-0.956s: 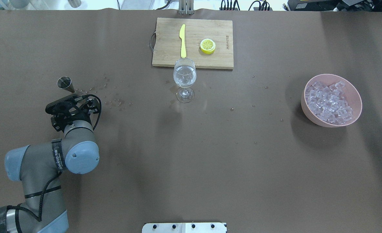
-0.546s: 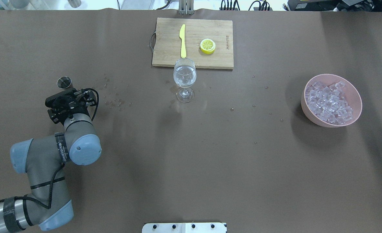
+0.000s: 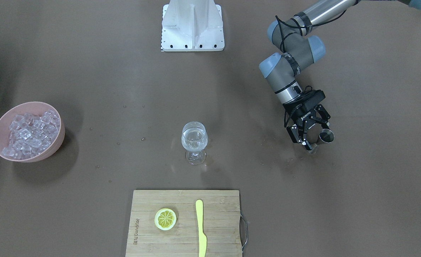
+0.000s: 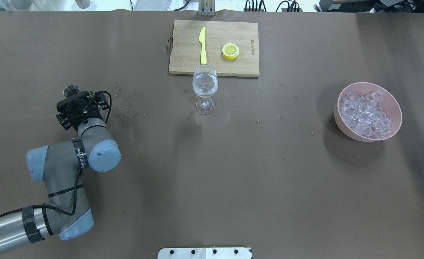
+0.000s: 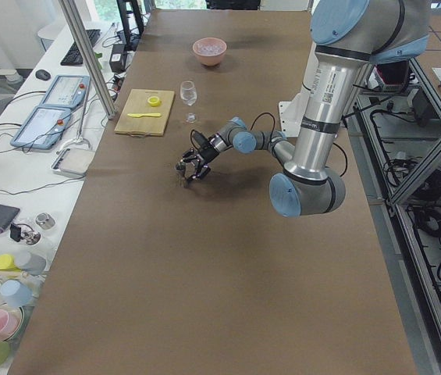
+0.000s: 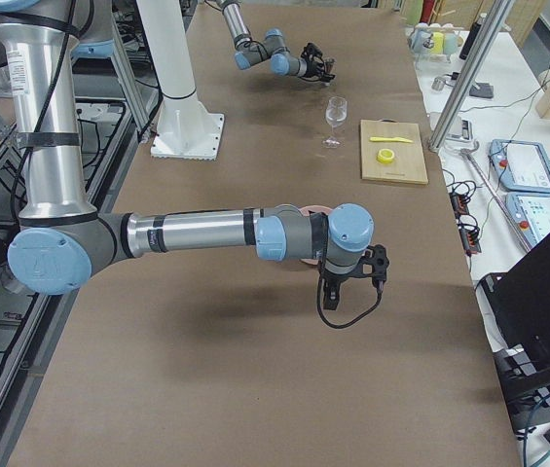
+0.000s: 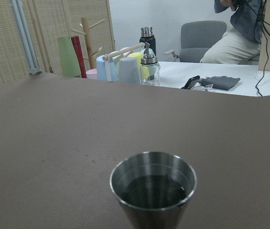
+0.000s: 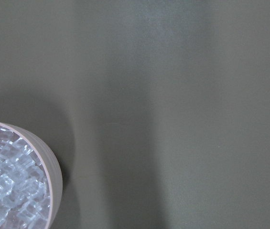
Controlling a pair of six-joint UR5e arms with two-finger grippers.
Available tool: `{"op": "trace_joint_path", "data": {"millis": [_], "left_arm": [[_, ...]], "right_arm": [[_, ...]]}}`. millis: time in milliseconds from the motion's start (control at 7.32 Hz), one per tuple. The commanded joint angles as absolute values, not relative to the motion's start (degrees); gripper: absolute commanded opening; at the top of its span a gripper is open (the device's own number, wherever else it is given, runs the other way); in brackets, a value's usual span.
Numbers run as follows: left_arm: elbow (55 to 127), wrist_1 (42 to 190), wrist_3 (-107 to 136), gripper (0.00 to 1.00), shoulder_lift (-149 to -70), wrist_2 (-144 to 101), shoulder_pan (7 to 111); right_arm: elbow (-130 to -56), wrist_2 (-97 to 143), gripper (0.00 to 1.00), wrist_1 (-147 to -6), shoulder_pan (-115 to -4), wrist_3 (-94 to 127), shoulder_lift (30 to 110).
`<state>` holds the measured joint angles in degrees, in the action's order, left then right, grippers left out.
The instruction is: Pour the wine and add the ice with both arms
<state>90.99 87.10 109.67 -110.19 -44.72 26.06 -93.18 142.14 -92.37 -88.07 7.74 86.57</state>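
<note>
**Left gripper [image 3: 314, 137] open at the metal cup [image 3: 326, 136]; wine [image 3: 194, 142] sits in the glass, ice [image 4: 366, 115] in the bowl**

From where I stand, the left arm [image 4: 62, 162] is stretched low over the table [image 4: 212, 180], and the fingers of its gripper are spread wide. The metal cup stands upright right at the fingertips, at the mouth of the gap. I cannot tell whether either finger touches it. The left wrist view has the cup close up at the bottom middle. Its rim is round and its inside dark, and I can't make out whether any liquid lies in it.

The wine is nowhere near that gripper. It shows as a clear pool in the bowl of the wine glass [image 3: 195, 157], well apart from the left gripper and to the robot's right of it. The glass stands upright with nothing touching it. Just beyond the glass, farther from the robot, a cutting board [image 4: 183, 46] carries a lemon slice [image 4: 230, 51] and a yellow knife [image 4: 203, 45], lying apart from each other.

The right arm [image 6: 197, 232] shows only from the table's end. It is stretched out level, with the right gripper [image 6: 350, 284] hanging from the wrist above the table. Its fingers are apart. The ice is heaped in a pink bowl [image 4: 348, 131] near this gripper but off to one side of it. The right wrist view catches the bowl only in its lower left corner, and the rest is bare table.
</note>
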Motion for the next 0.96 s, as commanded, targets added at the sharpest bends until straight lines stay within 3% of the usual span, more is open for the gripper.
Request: {"op": "trace_joint_path", "data": {"millis": [0, 137, 273, 410, 546, 819], "left_arm": [[89.0, 87.1, 111.1, 0.98, -110.7, -44.1, 26.5], [88.3, 87.1, 111.4, 0.91, -110.9, -43.9, 26.5], [88.4, 87.1, 111.4, 0.64, -111.0, -43.8, 26.6], [88.5, 87.1, 111.7, 0.25, -111.0, -43.8, 26.6], [88.8, 87.2, 112.7, 0.00, -111.0, -43.8, 26.7], [91.7, 87.2, 114.6, 0.00, -110.8, -43.8, 27.5]], "right_arm": [[-93.2, 142.1, 1.00, -92.4, -88.1, 7.7, 86.6], [-93.3, 142.2, 1.00, -92.5, -88.1, 7.7, 86.6], [-93.3, 142.2, 1.00, -92.5, -88.1, 7.7, 86.6], [-93.3, 142.2, 1.00, -92.5, -88.1, 7.7, 86.6], [-93.3, 142.2, 1.00, -92.5, -88.1, 7.7, 86.6], [-93.3, 142.2, 1.00, -92.5, -88.1, 7.7, 86.6]]}}
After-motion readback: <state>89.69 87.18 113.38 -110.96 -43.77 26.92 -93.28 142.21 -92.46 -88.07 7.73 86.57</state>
